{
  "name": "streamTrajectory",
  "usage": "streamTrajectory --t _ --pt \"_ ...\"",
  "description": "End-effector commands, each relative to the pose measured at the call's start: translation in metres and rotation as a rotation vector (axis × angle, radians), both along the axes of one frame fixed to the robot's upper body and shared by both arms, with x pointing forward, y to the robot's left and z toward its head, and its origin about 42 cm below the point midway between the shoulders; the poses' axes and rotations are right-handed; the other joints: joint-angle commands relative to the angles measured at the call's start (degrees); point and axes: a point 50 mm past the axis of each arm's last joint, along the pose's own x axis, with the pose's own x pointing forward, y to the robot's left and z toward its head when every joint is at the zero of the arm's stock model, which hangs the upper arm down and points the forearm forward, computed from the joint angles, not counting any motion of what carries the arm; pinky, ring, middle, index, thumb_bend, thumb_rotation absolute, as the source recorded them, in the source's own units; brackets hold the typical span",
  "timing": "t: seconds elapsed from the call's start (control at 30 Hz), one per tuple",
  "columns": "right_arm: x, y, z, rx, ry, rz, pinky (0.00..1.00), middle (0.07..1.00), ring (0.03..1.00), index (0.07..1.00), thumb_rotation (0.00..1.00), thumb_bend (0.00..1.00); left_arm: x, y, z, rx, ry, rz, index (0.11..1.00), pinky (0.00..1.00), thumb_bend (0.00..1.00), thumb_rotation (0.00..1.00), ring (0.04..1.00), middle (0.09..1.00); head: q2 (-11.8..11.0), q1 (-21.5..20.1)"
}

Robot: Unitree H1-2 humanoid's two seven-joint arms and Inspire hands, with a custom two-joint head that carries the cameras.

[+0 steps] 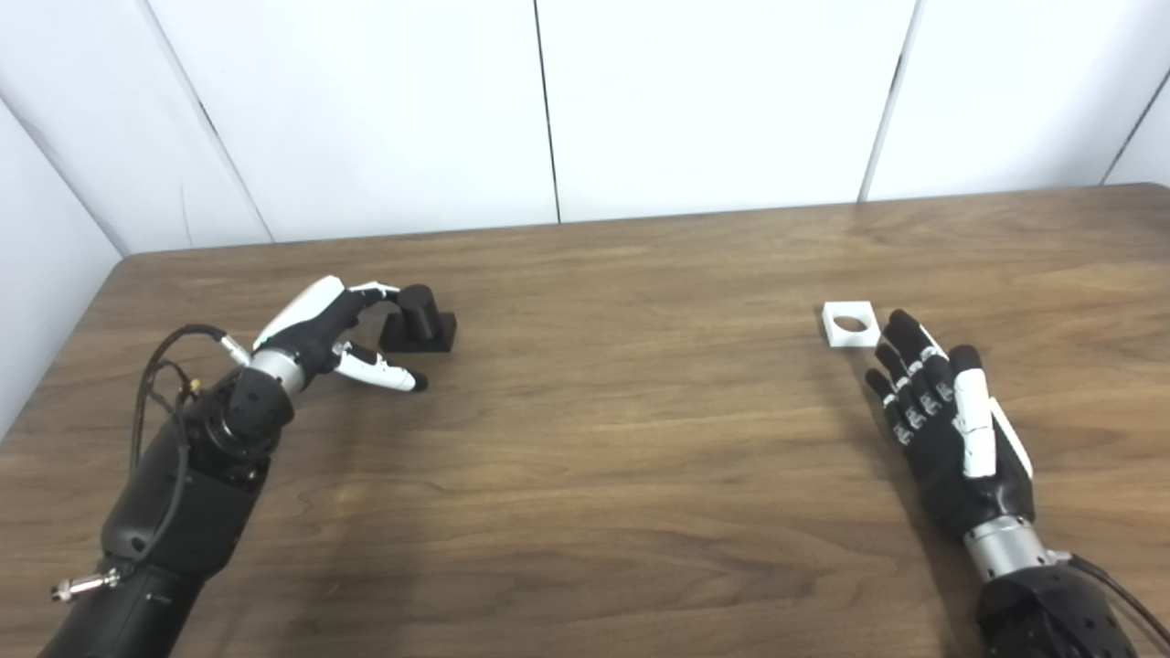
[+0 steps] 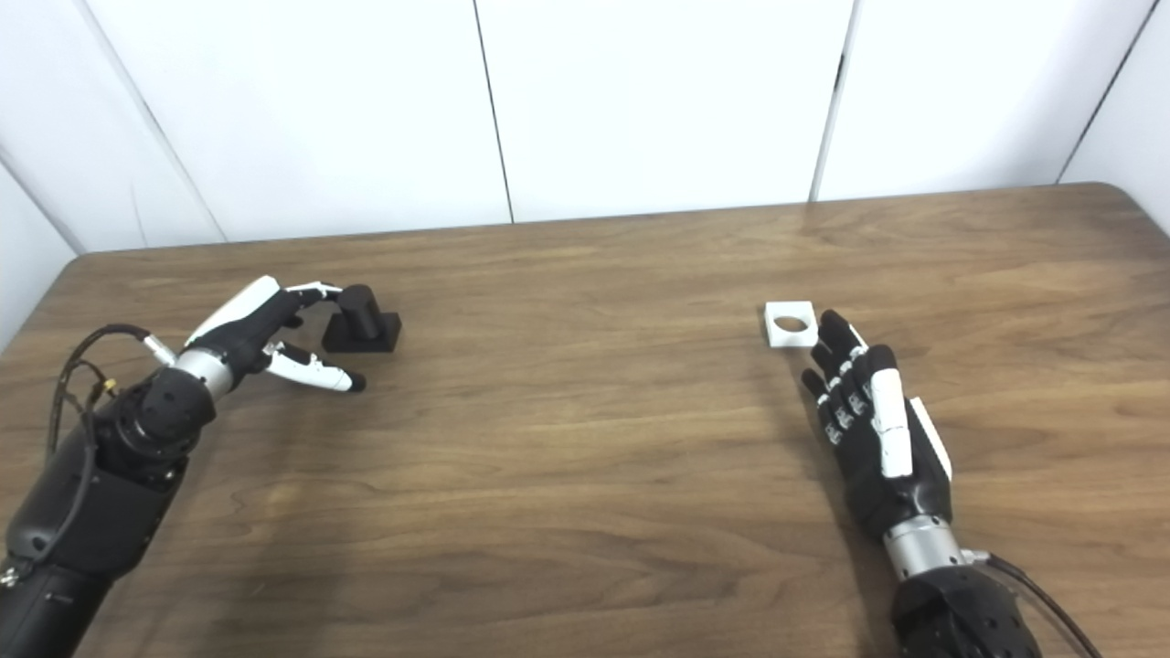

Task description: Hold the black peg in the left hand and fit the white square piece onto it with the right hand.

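Sitting on the worktop (image 1: pixel 585 457) at the far left, the black peg (image 1: pixel 420 320) has the left hand (image 1: pixel 324 334) just beside it, fingers spread around it but not pinching. The white square piece (image 1: pixel 850 323) lies at the right, with the right hand (image 1: pixel 946 420) near it, fingers straight and empty.

A black peg (image 1: pixel 419 317), a short upright cylinder on a square base, stands far left; a flat white square piece (image 1: pixel 850 323) with a round hole lies far right.

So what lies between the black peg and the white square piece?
Nothing: only bare wooden table separates the black peg from the white square piece, shown in both eye views.
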Motion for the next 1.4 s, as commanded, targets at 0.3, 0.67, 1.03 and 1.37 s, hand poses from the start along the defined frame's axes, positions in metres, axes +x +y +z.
streamTrajectory --t 0.3,0.67,1.03,1.37 --pt "-0.001 0.004 0.002 0.003 -0.009 0.002 1.00 0.995 1.000 0.938 0.89 0.62 0.017 -0.002 0.034 0.135 -0.160 -0.039 0.794 1.00 0.93 0.23 0.990 0.926 0.0 -0.1" --pt "-0.003 0.003 0.001 -0.014 -0.001 -0.004 0.98 0.991 1.000 0.937 0.89 0.64 0.021 -0.002 0.027 0.162 -0.149 -0.045 0.792 1.00 0.93 0.25 0.999 0.923 -0.1 -0.5" --pt "-0.005 0.000 0.001 -0.017 0.000 0.001 0.97 0.993 1.000 0.937 0.89 0.64 0.021 0.000 0.018 0.172 -0.157 -0.037 0.753 1.00 0.88 0.23 0.990 0.915 -0.2 -0.3" --pt "-0.007 -0.001 0.001 -0.014 0.007 0.007 0.97 0.996 1.000 0.949 0.90 0.65 0.021 0.000 0.013 0.195 -0.163 -0.032 0.721 1.00 0.86 0.21 0.985 0.911 -0.2 -0.4"
